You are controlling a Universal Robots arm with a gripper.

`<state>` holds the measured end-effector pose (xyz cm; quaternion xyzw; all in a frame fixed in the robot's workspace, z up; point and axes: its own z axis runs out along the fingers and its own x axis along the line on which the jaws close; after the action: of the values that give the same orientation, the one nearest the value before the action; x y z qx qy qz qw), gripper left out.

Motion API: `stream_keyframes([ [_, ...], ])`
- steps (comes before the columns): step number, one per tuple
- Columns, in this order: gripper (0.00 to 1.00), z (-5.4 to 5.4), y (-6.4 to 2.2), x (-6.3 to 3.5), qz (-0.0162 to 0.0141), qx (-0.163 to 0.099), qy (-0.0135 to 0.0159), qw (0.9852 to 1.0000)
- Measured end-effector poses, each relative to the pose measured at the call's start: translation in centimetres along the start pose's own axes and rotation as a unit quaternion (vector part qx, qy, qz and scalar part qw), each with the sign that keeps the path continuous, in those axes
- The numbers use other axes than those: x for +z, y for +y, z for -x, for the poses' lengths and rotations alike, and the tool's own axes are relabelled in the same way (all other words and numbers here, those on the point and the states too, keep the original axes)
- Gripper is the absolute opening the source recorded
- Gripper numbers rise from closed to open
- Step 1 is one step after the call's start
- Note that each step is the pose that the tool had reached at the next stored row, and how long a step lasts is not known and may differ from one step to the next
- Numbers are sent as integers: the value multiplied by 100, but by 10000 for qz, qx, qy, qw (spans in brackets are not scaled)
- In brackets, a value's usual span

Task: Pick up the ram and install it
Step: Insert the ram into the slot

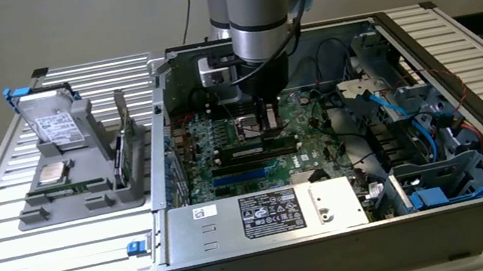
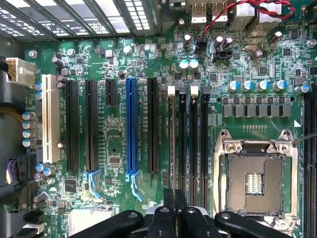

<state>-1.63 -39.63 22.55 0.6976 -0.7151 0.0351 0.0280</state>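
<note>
The gripper [image 1: 270, 129], fingers drawn together, sits on the upper edge of the ram [image 1: 252, 150], which stands in a motherboard [image 2: 114, 144] slot at frame centre, inside the computer case [image 1: 338, 241].

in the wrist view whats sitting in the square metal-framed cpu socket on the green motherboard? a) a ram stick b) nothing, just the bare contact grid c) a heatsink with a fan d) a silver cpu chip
b: the square metal-framed CPU socket on the green motherboard shows its bare contact grid inside the frame, with nothing seated in it.
</note>
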Motion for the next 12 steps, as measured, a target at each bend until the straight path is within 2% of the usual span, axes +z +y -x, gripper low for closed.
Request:
stream_keyframes([
  [5, 14, 1, 0, 1, -1, 0, -1, 10000],
  [6, 20, 0, -3, -5, 0, 0, -1, 10000],
  [7, 20, -1, -14, -19, 2, 1, -1, 10000],
  [10, 20, -6, -78, -91, 21, -2, 0, 10000],
  [12, 20, -9, -117, -140, 46, -4, 1, 10000],
])
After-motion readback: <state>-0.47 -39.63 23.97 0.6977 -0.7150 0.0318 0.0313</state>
